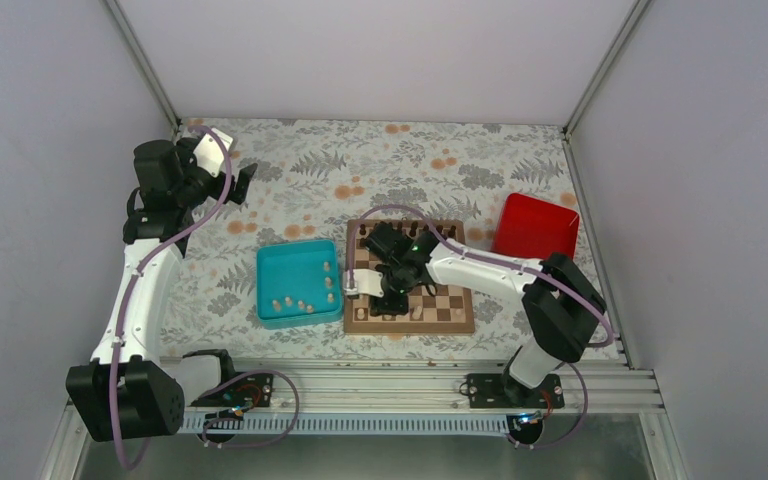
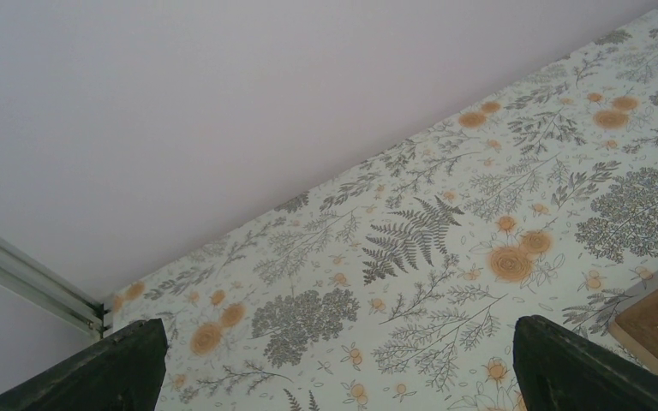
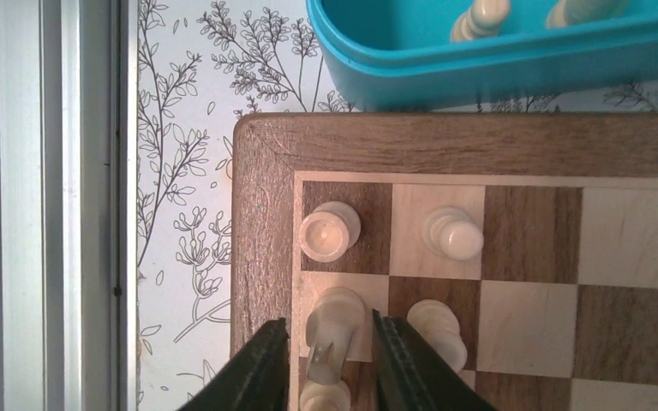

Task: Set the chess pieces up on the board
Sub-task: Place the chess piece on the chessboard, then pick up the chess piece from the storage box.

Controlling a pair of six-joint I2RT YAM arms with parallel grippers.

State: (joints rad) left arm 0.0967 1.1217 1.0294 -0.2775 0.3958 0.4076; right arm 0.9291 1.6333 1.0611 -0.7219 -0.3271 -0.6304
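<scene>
At board (image 3: 261, 223) corner: right hand (image 3: 327, 342) straddles piece (image 3: 336, 310), neighbours (image 3: 439, 330) close, grip unclear.

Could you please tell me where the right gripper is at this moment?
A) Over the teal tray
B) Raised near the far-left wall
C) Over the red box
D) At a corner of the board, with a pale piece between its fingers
D: the right wrist view shows the right gripper with its fingers either side of a pale piece, by the corner of the board.
</scene>
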